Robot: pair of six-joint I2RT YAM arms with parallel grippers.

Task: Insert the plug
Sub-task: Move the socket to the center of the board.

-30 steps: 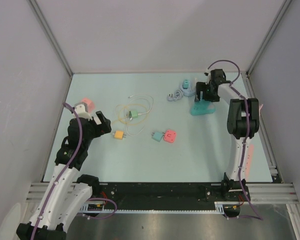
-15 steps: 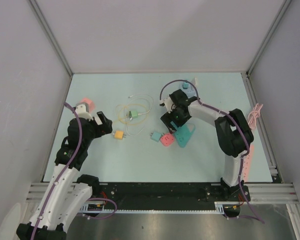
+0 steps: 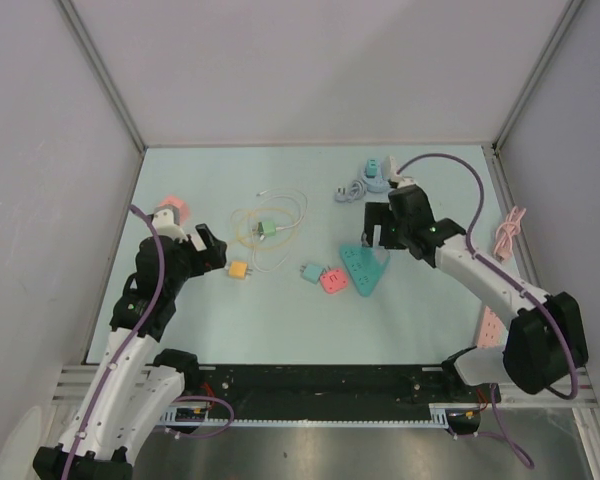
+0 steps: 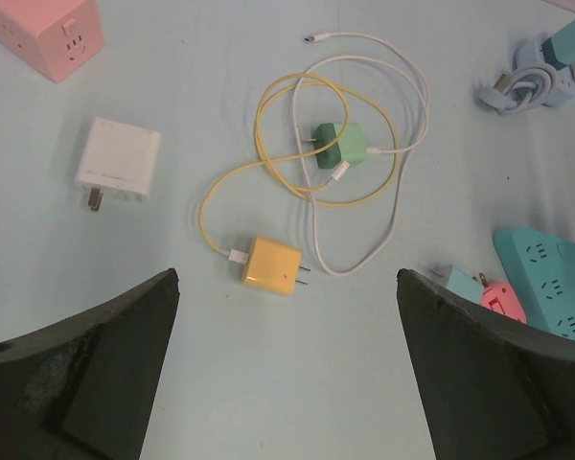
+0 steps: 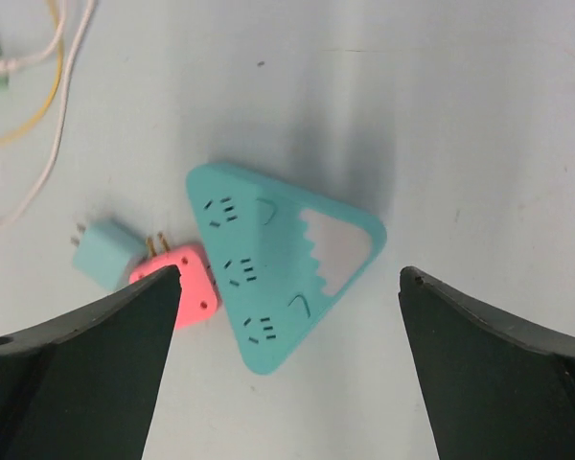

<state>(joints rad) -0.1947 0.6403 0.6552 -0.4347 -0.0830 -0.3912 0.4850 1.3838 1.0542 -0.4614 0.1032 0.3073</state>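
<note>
A teal triangular power strip (image 3: 363, 268) (image 5: 278, 268) lies flat mid-table, sockets up. A pink plug (image 3: 334, 280) (image 5: 177, 292) touches its left edge, and a light blue plug (image 3: 312, 272) (image 5: 105, 254) sits just beyond. My right gripper (image 3: 383, 238) (image 5: 289, 276) hovers open above the strip, holding nothing. A yellow plug (image 3: 238, 269) (image 4: 271, 264) on a yellow cable lies just ahead of my left gripper (image 3: 210, 248) (image 4: 287, 307), which is open and empty. A green plug (image 3: 265, 229) (image 4: 340, 146) sits among looped cables.
A pink cube socket (image 4: 53, 34) and a white charger (image 4: 118, 163) lie at the left. Blue adapters with a coiled cable (image 3: 372, 172) sit at the back. A pink cable (image 3: 507, 232) hangs by the right frame rail.
The right arm carried the teal strip from the back right to mid-table, let it go beside the pink plug and drew back up. The left arm stayed still.
</note>
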